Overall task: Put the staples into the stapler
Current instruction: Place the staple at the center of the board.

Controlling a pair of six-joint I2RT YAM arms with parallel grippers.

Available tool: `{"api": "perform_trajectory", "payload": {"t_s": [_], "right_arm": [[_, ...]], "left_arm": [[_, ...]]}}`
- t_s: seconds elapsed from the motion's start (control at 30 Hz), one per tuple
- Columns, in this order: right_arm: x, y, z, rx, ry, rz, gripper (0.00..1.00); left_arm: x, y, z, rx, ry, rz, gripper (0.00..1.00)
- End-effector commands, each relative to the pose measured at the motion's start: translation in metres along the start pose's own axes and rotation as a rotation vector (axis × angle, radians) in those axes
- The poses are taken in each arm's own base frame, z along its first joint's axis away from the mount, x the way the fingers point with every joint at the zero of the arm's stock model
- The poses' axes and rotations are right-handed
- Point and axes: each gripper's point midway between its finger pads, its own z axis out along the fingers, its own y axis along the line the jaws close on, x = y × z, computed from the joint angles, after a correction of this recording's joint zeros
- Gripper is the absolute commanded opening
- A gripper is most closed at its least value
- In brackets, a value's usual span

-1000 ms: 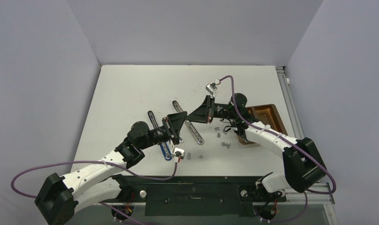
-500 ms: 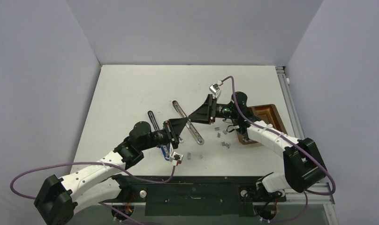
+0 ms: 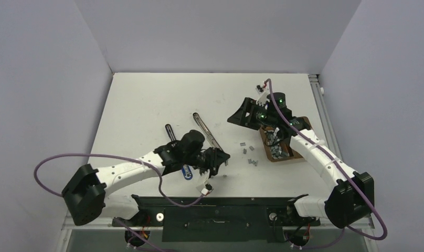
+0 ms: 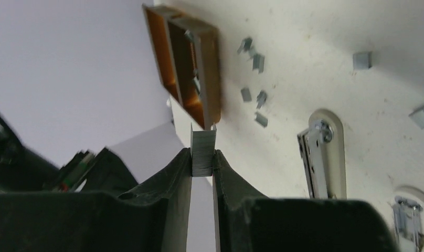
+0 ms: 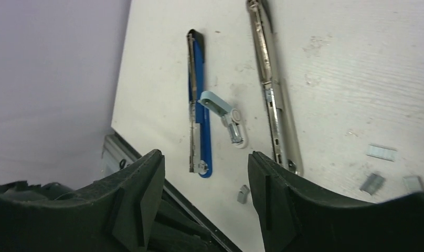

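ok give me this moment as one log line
left fingers: shut on staple strip | right fingers: open, empty | blue stapler: lying open | loading: not done

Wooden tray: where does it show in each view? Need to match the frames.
Top external: wooden tray on the right side, partly covered by the right arm.
Left wrist: tray at the top, left of centre, seen edge-on.
Right wrist: not in it.
Shared landmark: the loose staples, just left of the tray from above, right of it in the left wrist view, at the lower right in the right wrist view.
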Motion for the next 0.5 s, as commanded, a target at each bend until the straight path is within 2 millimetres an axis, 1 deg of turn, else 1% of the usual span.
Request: {"api": "perform_trajectory", "payload": {"t_s": [0.0, 0.07, 0.1, 0.13, 0.27, 0.37, 0.47], "right_arm": [[-0.023, -0.019, -0.022, 0.166, -0.127, -0.028, 0.58], [-0.029, -0.019, -0.029, 0.188, -0.157, -0.030, 0.58], [-0.031, -0.020, -0.033, 0.200, -0.171, -0.032, 0.58], [-0.033, -0.020, -0.036, 0.208, -0.182, -0.035, 0.58], [-0.035, -0.023, -0.041, 0.232, -0.193, -0.041, 0.58], [-0.032, -0.031, -0.042, 0.256, -0.186, -0.040, 0.58], [-0.029, -0.036, -0.044, 0.268, -0.184, -0.037, 0.58]], "left_arm": [[-0.022, -0.021, 0.036, 0.180, -0.143, 0.054, 0.09], [-0.021, -0.030, 0.050, 0.244, -0.157, 0.068, 0.09], [-0.029, -0.035, 0.060, 0.285, -0.185, 0.090, 0.09], [-0.019, -0.042, 0.061, 0.327, -0.168, 0.086, 0.09], [-0.013, -0.069, 0.075, 0.508, -0.171, 0.109, 0.08], [-0.012, -0.080, 0.084, 0.593, -0.171, 0.115, 0.11], [-0.012, -0.086, 0.093, 0.628, -0.178, 0.127, 0.13]]}}
